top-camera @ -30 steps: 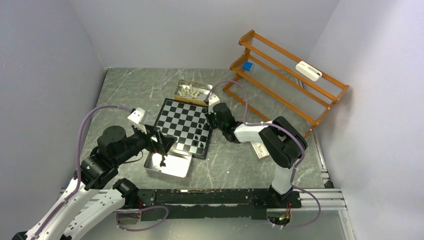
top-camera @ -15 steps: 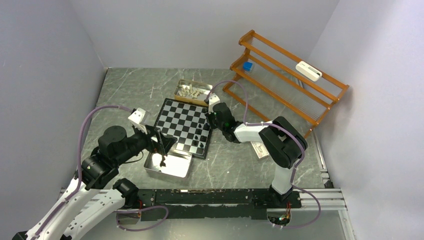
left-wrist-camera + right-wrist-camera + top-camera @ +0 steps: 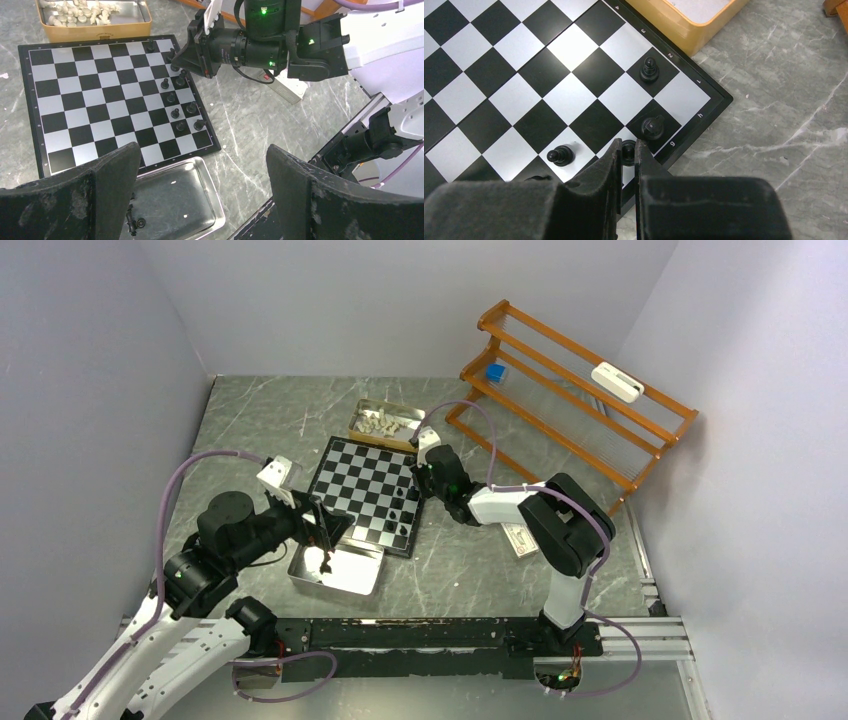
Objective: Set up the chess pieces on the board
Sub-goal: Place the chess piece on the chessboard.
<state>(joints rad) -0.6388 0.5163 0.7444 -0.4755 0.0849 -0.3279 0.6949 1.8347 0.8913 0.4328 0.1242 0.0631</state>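
The chess pieces (image 3: 175,113) nearest the work are black. One black piece (image 3: 628,149) is pinched between the nearly closed fingers of the right claw (image 3: 627,157), low over the edge row of the board (image 3: 524,75) near its far right corner. Whether its base touches the square cannot be told. Just beyond the fingertips one more black man stands on a dark square of that same edge row, and a third stands one row in. From the left wrist, about nine black men form a loose double file down the board's right side. The rest of the squares are bare.

The left claw (image 3: 202,152) hangs with its fingers (image 3: 100,200) spread wide and nothing between them. It is above the silver tray (image 3: 200,200), which lies on the counter (image 3: 260,420) just beside the board's near edge. A few black men lie in the tray's near left corner, partly hidden behind one finger.

The white pieces (image 3: 85,10) are heaped in a tan tin (image 3: 385,420) just past the board's far edge. Further right, a wooden rack (image 3: 570,390) stands against the wall, well apart from the board.
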